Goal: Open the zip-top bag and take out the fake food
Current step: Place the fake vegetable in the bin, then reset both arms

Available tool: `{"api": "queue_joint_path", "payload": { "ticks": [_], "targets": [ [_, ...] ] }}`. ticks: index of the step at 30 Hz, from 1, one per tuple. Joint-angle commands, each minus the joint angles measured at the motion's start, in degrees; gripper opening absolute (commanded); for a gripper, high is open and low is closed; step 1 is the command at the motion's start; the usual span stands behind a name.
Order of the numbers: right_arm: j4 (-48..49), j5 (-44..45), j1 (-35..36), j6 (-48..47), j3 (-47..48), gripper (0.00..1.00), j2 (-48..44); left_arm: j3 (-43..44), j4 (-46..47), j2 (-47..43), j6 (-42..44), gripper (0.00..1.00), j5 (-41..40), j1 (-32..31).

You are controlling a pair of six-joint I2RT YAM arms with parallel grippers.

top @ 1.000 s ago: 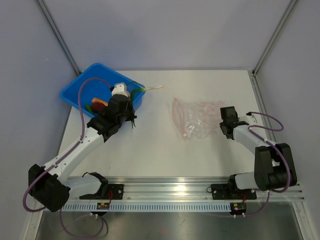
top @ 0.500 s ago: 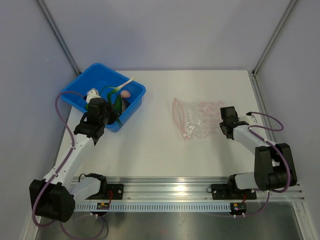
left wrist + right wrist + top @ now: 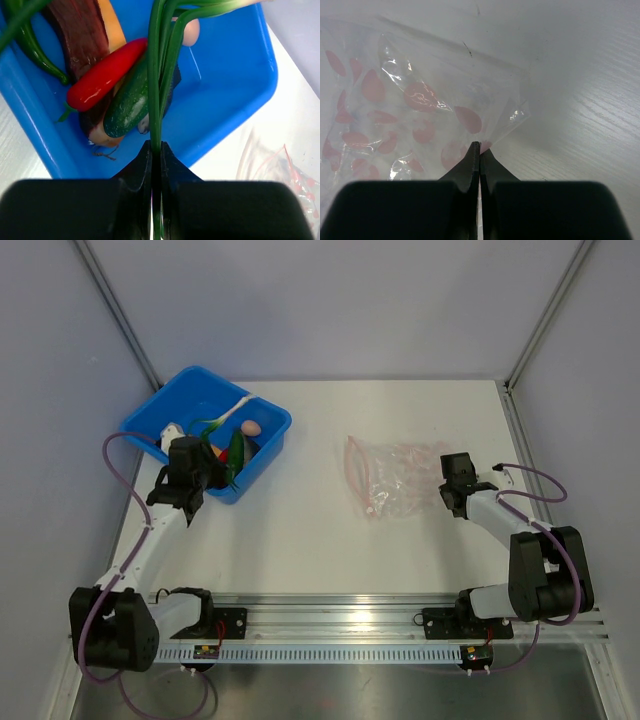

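Pinching the stalks of a green onion (image 3: pixel 160 75) tight in the left claw (image 3: pixel 156 150), above the near side of the blue bin (image 3: pixel 220 100) at the left rear of the tabletop (image 3: pixel 320 540), white bulb end reaching out over the bin's far rim. Lying below in the bin: a red chili (image 3: pixel 105 75), a dark green zucchini (image 3: pixel 127 107), a pale egg (image 3: pixel 191 32), a long green pepper (image 3: pixel 30 42) and a brown-and-orange piece (image 3: pixel 85 35) underneath. Clamping the right claw (image 3: pixel 479 150) shut on one corner of the zip-top bag (image 3: pixel 410 100), flat on the tabletop well apart from the bin, clear crinkly film printed with pink drop shapes, apparently empty. Likely step in hand: dropping the onion in with the other fake food. To do it well, lower to just above the pile, line the long stalk up along the bin with both ends inside the rim, then spread the claw fully and lift straight up, without dragging the limp leaves back out. Beware of a springy stalk tipping over the low wall. Hold the bag corner pinned meanwhile, and check the folds for any small piece left inside; cannot tell that from these views
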Motion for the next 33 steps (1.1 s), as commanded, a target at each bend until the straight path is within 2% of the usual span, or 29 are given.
{"api": "queue_joint_path", "payload": {
  "ticks": [1,5,8,9,10,13,18,26,28,31,33],
  "targets": [
    [0.89,1.35,0.03,0.61,0.79,0.00,-0.99,0.31,6.76,3.18,-0.87,0.03,5.42,2.02],
    [1.59,1.53,0.03,0.79,0.00,0.00,-1.79,1.36,8.52,6.53,-0.87,0.12,8.86,4.39],
    [1.42,1.53,0.03,0.79,0.08,0.00,-1.97,1.19,10.10,7.33,0.18,0.30,12.20,4.48],
    [1.42,1.44,0.03,0.79,0.00,0.00,-1.88,1.45,9.93,7.50,0.45,0.52,12.81,4.48],
    [1.50,1.53,0.03,0.96,0.00,0.00,-1.96,1.80,9.32,7.68,0.80,0.61,12.90,4.48],
    [1.85,1.62,0.03,0.88,-0.35,0.00,-2.49,2.16,8.43,7.59,1.07,0.73,12.99,4.48],
    [1.51,1.44,0.12,0.79,-0.09,0.00,-2.41,1.81,7.12,6.01,0.80,0.77,11.85,4.48],
    [2.03,0.65,0.03,-1.49,0.43,0.00,-2.58,-0.65,6.24,-2.68,2.47,0.83,11.67,3.96],
    [2.03,0.13,0.12,-3.24,0.79,0.05,-2.58,-0.66,5.80,-3.65,3.26,0.84,11.67,3.52],
    [3.96,-1.36,0.03,-8.15,1.05,0.27,-2.84,-0.57,4.92,-5.41,4.40,0.91,11.32,2.20],
    [4.75,-2.16,0.03,-9.75,1.23,0.36,-3.28,-0.40,4.39,-6.47,5.10,0.93,11.06,0.97]
  ]
}}
